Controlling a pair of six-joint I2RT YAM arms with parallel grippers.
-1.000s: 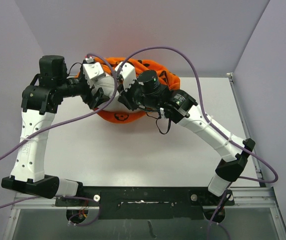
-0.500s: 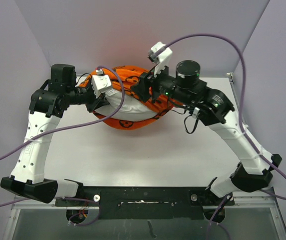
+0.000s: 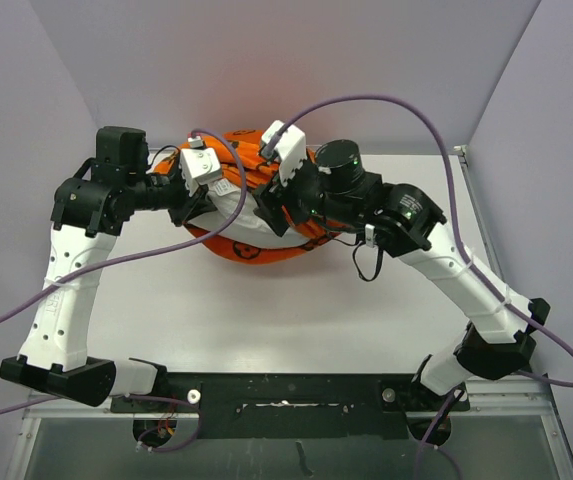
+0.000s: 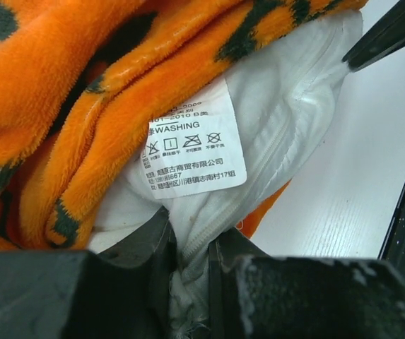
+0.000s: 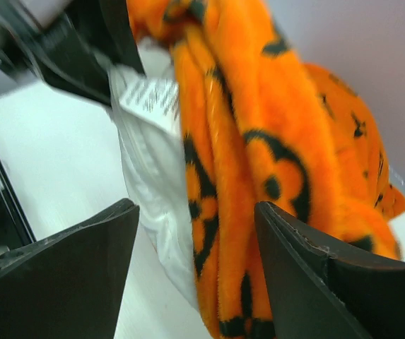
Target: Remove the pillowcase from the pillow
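table (image 3: 296,320): white, matte | back wall (image 3: 296,60): pale lavender, at table's far edge | black bar (image 3: 286,392): along table's near edge | metal rail (image 3: 482,235): along table's right edge

Pillowcase (image 4: 54,106) bright orange, dark flower-and-circle print; pillow (image 4: 287,106) plain white; tag (image 4: 191,145) white, black text.

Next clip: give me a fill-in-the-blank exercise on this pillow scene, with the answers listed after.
1. The left tool is shut on the edge of the white ____, just below the care tag.
2. The right tool is ____, with the orange pillowcase showing between its fingers.
3. The one English word readable on the care tag is ____.
Missing words: pillow; open; WASHING.
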